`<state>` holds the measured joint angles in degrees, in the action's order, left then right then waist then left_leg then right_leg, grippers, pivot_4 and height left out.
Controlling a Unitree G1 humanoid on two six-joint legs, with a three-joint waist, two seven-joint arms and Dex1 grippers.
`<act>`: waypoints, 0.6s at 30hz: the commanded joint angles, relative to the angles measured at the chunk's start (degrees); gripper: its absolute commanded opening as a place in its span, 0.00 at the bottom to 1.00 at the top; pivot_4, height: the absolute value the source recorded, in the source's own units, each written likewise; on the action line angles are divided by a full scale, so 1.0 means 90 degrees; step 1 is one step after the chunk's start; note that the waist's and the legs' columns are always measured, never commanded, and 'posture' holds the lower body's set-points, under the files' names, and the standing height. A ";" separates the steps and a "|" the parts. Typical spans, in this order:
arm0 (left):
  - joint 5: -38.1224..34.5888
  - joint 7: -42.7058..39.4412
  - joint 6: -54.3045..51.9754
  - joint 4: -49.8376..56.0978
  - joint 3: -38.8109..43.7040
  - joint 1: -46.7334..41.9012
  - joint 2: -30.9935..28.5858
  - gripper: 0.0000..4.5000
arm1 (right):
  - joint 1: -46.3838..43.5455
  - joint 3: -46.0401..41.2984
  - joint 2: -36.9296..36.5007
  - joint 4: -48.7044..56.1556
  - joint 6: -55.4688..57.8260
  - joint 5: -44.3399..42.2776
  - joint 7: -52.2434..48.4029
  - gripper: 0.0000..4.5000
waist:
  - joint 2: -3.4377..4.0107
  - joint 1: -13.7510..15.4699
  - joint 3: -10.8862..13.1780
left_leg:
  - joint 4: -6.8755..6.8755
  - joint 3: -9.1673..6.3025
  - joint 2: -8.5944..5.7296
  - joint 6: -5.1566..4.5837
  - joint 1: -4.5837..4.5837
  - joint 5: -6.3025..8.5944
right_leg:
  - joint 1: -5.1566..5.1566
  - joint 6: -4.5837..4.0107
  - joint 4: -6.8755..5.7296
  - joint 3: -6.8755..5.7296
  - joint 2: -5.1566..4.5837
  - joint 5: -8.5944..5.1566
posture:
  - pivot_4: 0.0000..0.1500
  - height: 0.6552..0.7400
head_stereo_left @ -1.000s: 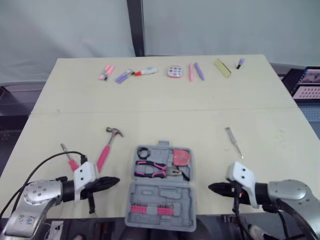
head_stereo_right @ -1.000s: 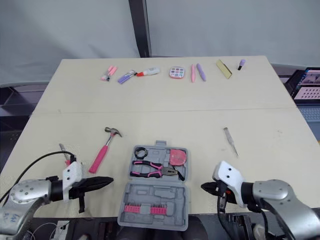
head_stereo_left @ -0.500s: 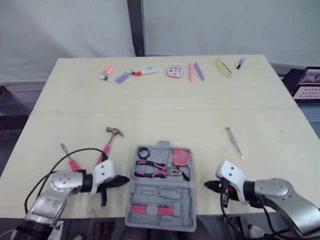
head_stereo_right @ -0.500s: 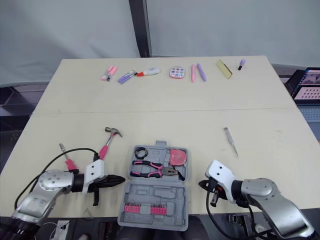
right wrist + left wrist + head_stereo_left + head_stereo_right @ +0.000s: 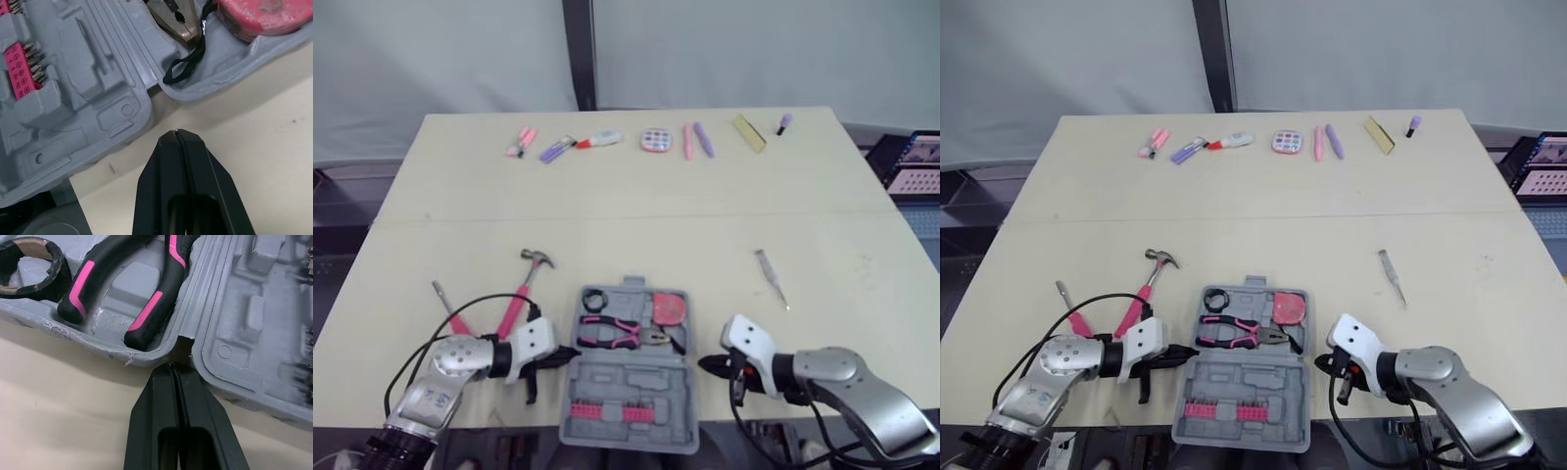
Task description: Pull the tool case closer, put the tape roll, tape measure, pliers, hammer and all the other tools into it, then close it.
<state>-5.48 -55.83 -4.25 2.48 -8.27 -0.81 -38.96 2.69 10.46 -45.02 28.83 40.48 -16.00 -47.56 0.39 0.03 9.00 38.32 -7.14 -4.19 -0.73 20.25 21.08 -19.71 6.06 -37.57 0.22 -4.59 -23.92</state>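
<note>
Left eye view: open tool case [image 5: 619,380] lengthwise toward robot; left gripper [image 5: 565,354], right gripper [image 5: 706,364] pressed together

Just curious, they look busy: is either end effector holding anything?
Nothing. The left end effector and right end effector are shut, empty, flanking the tool case.

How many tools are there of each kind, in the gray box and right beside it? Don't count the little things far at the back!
Tape roll: 1
Pliers: 1
Tape measure: 1
Racks of bits: 2
Hammer: 1
Pink-handled screwdriver: 1
Slim metal tool: 1
Total: 8
</note>
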 commanded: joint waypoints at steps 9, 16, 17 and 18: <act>0.0114 0.0225 0.0162 -0.0005 -0.0094 0.0048 0.0184 0.02 | -0.0352 0.0376 0.0233 -0.0251 0.0016 0.0161 0.0084 0.01 | 0.0000 0.0013 0.0000 | 0.0008 -0.0006 -0.0006 0.0000 0.0000 0.0000 | 0.0000 0.0000 -0.0008 0.0000 -0.0005 0.0000 | 1.00 1.00; 0.0139 0.0242 0.0107 -0.0049 -0.0125 -0.0074 0.0328 0.02 | -0.0449 0.0372 0.0349 -0.0264 0.0068 0.0167 0.0091 0.01 | 0.0001 0.0093 -0.0001 | 0.0022 -0.0012 -0.0011 -0.0002 0.0000 0.0001 | 0.0000 0.0000 -0.0010 0.0001 -0.0007 0.0000 | 1.00 1.00; 0.0141 0.0230 0.0097 -0.0042 -0.0146 -0.0090 0.0348 0.02 | -0.0486 0.0377 0.0395 -0.0282 0.0069 0.0173 0.0112 0.01 | 0.0001 0.0105 -0.0001 | 0.0024 -0.0012 -0.0011 -0.0002 0.0001 0.0001 | 0.0000 0.0000 -0.0010 0.0001 -0.0007 0.0000 | 1.00 1.00; 0.0147 0.0231 0.0077 -0.0019 -0.0165 -0.0095 0.0367 0.02 | -0.0508 0.0378 0.0422 -0.0293 0.0074 0.0179 0.0122 0.01 | 0.0001 0.0114 -0.0001 | 0.0026 -0.0012 -0.0011 -0.0002 0.0001 0.0001 | 0.0001 0.0000 -0.0009 0.0001 -0.0007 0.0000 | 1.00 1.00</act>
<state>-4.28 -54.28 -3.34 1.64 -8.61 -1.49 -36.43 -1.17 13.87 -42.02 25.02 41.52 -13.99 -47.18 0.40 1.05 9.00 38.57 -7.24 -4.29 -0.75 20.26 21.09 -19.71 6.06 -37.65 0.23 -4.65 -23.92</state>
